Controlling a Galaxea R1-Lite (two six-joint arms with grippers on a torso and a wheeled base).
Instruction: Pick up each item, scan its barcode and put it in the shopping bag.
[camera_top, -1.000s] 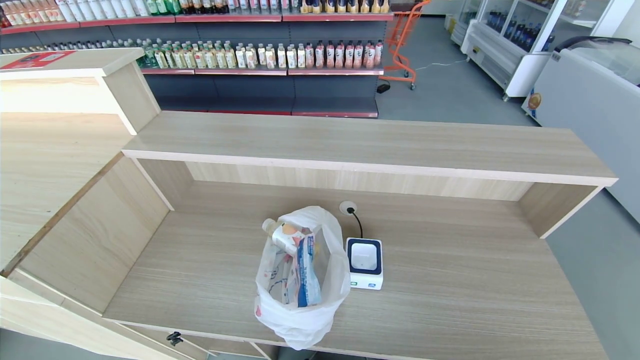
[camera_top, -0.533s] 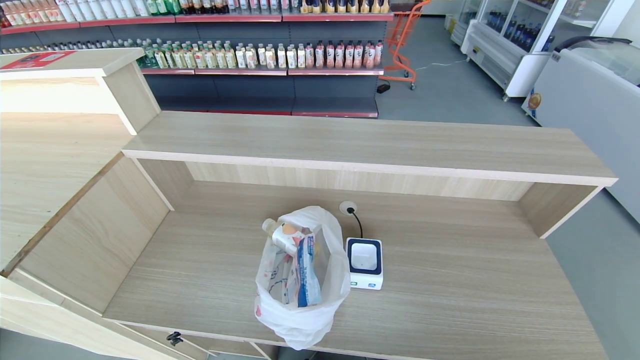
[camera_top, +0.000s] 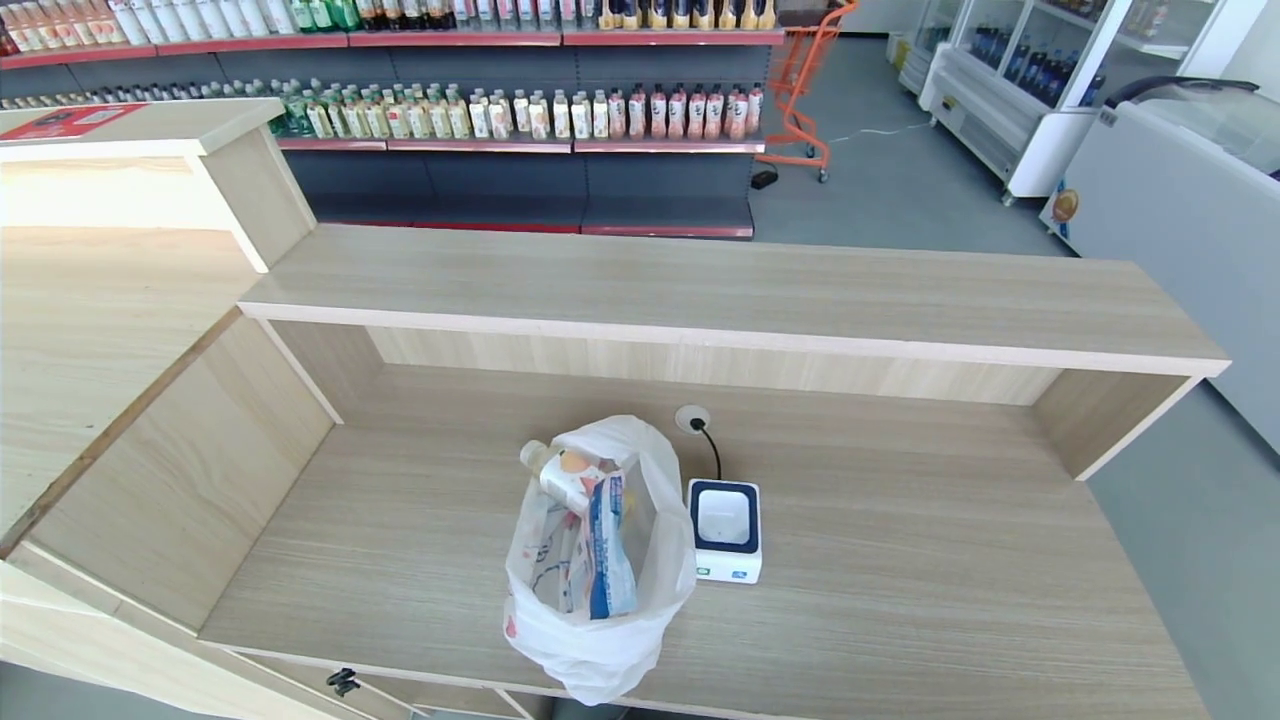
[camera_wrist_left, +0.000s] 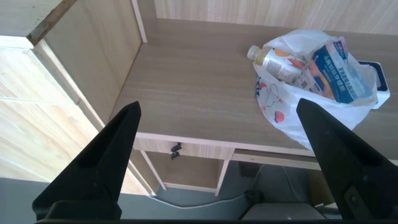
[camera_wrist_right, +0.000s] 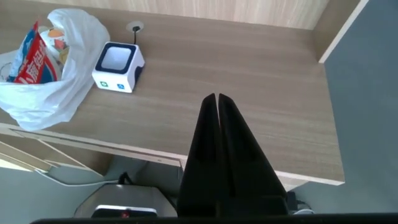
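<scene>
Shopping bag (camera_wrist_left: 278, 116) (full) stands well beyond wide-spread left claw (camera_wrist_left: 217, 104).

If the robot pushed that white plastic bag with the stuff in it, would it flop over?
Probably it would squish before sliding: the thin white plastic shopping bag looks crumpled and soft. It may tip, since the pale bottle and blue packet lean tall inside. It sits near the front edge of the wooden counter, so it might fall off.

This is a grocery shop. Beyond a wooden checkout counter (camera_top: 950, 600) with a barcode scanner (camera_top: 725, 530) stand shelves of bottled drinks (camera_top: 520, 115), glass-door coolers (camera_top: 1010, 60), a chest freezer (camera_top: 1170, 190) and an orange basket trolley (camera_top: 800, 90).
</scene>
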